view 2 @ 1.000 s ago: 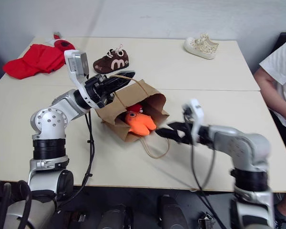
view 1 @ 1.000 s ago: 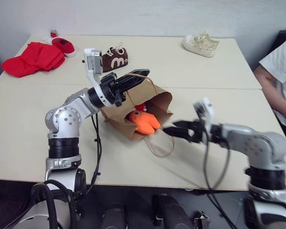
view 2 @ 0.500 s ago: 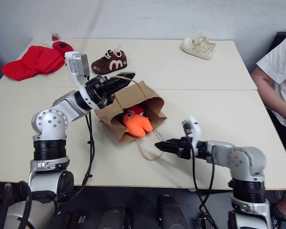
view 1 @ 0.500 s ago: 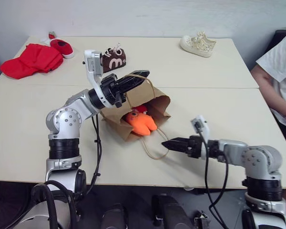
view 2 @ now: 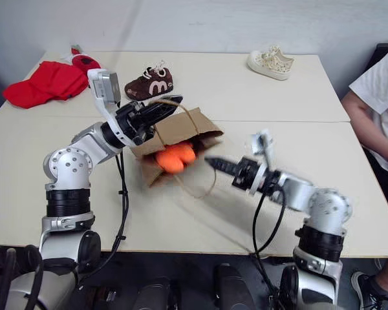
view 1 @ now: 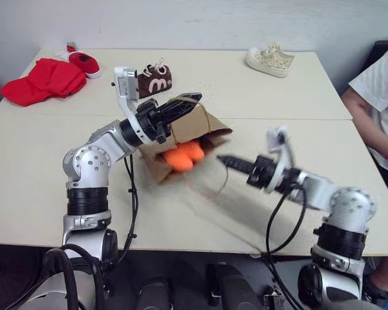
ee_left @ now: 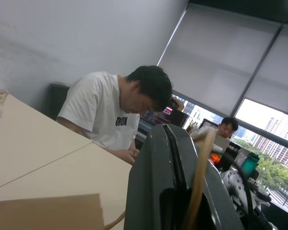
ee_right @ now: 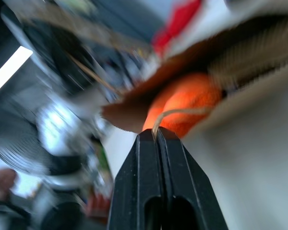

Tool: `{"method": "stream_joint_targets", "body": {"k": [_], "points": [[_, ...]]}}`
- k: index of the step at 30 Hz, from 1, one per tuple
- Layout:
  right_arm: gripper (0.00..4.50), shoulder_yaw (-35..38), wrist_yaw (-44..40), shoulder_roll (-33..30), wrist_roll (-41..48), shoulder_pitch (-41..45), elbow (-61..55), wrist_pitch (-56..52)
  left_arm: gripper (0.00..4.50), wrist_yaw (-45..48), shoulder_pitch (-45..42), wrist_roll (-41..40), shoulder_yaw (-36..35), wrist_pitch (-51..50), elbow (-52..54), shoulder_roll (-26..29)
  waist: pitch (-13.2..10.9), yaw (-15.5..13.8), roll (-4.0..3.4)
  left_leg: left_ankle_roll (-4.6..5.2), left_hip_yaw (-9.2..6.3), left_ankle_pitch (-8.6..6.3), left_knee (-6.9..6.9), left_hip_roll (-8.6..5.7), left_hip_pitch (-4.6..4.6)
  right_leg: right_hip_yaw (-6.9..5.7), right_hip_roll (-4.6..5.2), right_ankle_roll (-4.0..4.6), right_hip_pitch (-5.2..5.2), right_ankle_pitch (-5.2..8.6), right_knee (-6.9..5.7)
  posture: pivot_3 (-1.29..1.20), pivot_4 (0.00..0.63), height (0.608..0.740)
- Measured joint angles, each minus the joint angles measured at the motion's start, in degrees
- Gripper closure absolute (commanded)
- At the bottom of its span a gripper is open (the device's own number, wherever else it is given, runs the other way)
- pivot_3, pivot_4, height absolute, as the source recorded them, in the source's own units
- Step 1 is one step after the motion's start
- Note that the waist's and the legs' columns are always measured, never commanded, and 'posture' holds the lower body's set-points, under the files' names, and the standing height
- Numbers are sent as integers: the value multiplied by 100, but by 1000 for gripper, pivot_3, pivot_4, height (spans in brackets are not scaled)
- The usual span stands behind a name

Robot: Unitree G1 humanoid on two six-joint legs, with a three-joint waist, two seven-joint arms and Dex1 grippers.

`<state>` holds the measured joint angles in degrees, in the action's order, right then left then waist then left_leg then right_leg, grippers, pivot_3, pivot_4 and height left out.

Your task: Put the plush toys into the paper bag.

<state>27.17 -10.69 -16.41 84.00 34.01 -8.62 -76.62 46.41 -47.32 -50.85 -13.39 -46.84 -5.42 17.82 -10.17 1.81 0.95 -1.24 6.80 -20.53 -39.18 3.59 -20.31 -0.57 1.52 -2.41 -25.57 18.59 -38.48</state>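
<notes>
The brown paper bag [view 1: 193, 124] lies on its side mid-table, its mouth toward me. An orange plush toy [view 1: 183, 155] sits in the mouth, partly under the upper flap, and appears as an orange lump [ee_right: 189, 103] in the right wrist view. My left gripper [view 1: 189, 99] hangs over the bag's top edge, shut on one twisted paper handle [ee_left: 198, 177]. To the right of the mouth, my right gripper [view 1: 221, 159] is raised off the table and shut on the other handle [ee_right: 175, 112], whose cord runs out from between the fingers.
At the table's far left lie a red cloth heap [view 1: 42, 79] and a red shoe [view 1: 84, 62]. A brown shoe [view 1: 155, 79] sits behind the bag, and a cream shoe [view 1: 269, 59] at the far right. A person in a white shirt [view 1: 378, 97] sits at the right edge.
My right gripper went from open to shut on the loose handle loop, then rose and swung left toward the bag. The bag's mouth lifted and the orange toy sits deeper. The left arm stayed still.
</notes>
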Motion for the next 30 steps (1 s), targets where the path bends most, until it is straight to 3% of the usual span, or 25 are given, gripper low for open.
{"method": "stream_joint_targets", "body": {"k": [3, 6, 10, 16, 19, 24, 30], "points": [[4481, 14, 862, -532, 1460, 313, 176, 555, 4500, -297, -393, -200, -459, 141, -433, -129, 0, -8, 1, 1, -1, 0, -1, 0, -2, -2, -1, 1, 1, 1, 14, 0, 150, 740], [4481, -95, 1400, -861, 2094, 667, 384, 1069, 4500, -521, -740, -273, -807, 355, -756, -138, 0, -10, 1, 4, 1, -1, 1, -3, -5, 0, -1, -2, 2, -1, 22, 0, 150, 740], [4481, -390, 1564, -1075, 1969, 821, 564, 1447, 4500, -610, -854, -254, -836, 486, -963, -171, 0, -4, 1, 4, 1, -1, 10, 4, -7, -1, -5, -3, 2, -2, 35, 0, 150, 740], [4481, -689, 1507, -1102, 1434, 261, 859, 1610, 4500, -405, -656, 79, -366, 540, -889, -80, 0, -10, 0, 4, 0, -1, 10, 5, -17, -3, -3, -5, -4, -3, 39, 0, 150, 740], [3894, -657, 1321, -1144, 1236, 217, 633, 1882, 4500, -278, -520, 200, -212, 644, -876, -83, 0, -12, 0, 4, -1, -1, 8, 6, -17, -4, -4, -5, -4, -3, 39, 0, 150, 740], [2206, -696, 1045, -1454, 1268, 225, 383, 1802, 3045, -181, -433, 534, 32, 921, -686, 66, 0, -9, -1, 4, 0, -1, 10, 6, -15, -3, -4, -5, -4, -3, 39, 0, 150, 740], [140, -662, 60, -2424, 1547, -288, 347, 1239, 1205, -103, 27, 874, -33, 1368, -331, 622, -1, -7, -1, 5, 1, -1, 12, 8, -16, -2, -4, -5, -3, -3, 46, 0, 150, 740]]}}
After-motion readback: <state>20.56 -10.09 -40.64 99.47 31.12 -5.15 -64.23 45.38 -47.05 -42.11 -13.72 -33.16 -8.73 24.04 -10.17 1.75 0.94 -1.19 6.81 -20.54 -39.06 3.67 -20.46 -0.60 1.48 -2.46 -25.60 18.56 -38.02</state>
